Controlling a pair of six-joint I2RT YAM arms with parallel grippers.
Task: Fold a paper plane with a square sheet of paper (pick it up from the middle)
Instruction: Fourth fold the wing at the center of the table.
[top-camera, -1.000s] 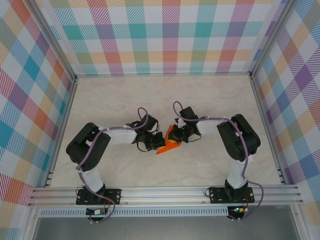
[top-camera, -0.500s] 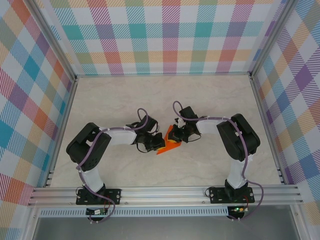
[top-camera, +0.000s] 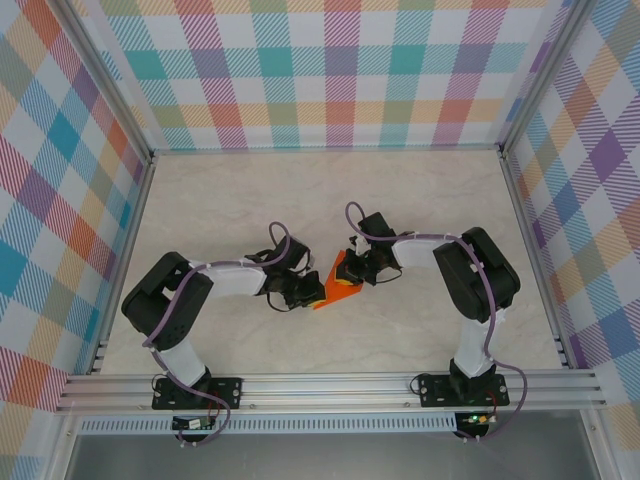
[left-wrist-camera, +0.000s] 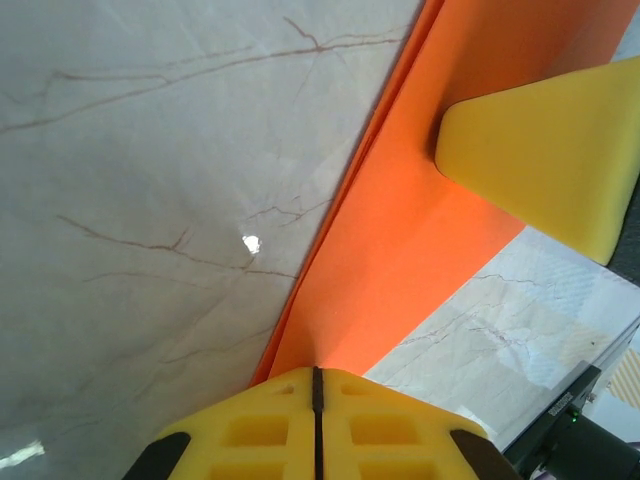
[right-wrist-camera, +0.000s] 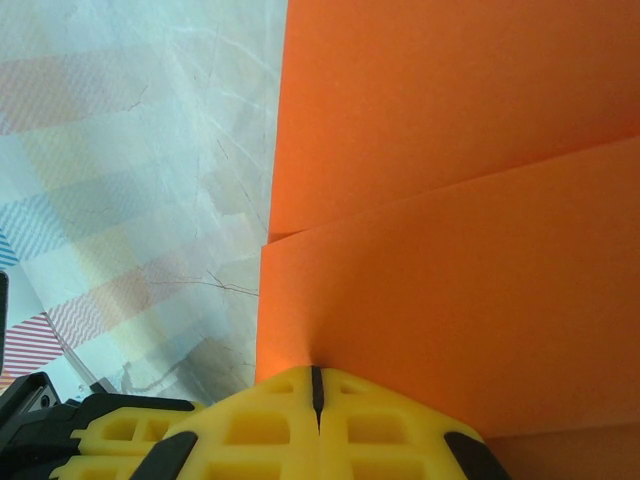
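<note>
The square sheet of paper (top-camera: 341, 287), bright orange and folded into layers, lies low over the marble table between both grippers. My left gripper (top-camera: 312, 291) is shut on its left end. In the left wrist view the yellow fingertips (left-wrist-camera: 317, 376) pinch the narrow folded strip (left-wrist-camera: 400, 230), and a yellow finger of the right gripper (left-wrist-camera: 545, 150) rests on the paper further up. My right gripper (top-camera: 353, 272) is shut on the paper's upper right part. In the right wrist view its shut fingertips press on top of the stacked orange layers (right-wrist-camera: 450, 200).
The pale marble tabletop (top-camera: 250, 200) stretches out behind and beside the arms. Checked walls (top-camera: 330, 70) enclose it at the back and on both sides. An aluminium rail (top-camera: 330, 388) runs along the near edge, carrying both arm bases.
The left arm's elbow has swung left and lower, and its gripper has edged slightly left. The paper and the right arm stay about where they were.
</note>
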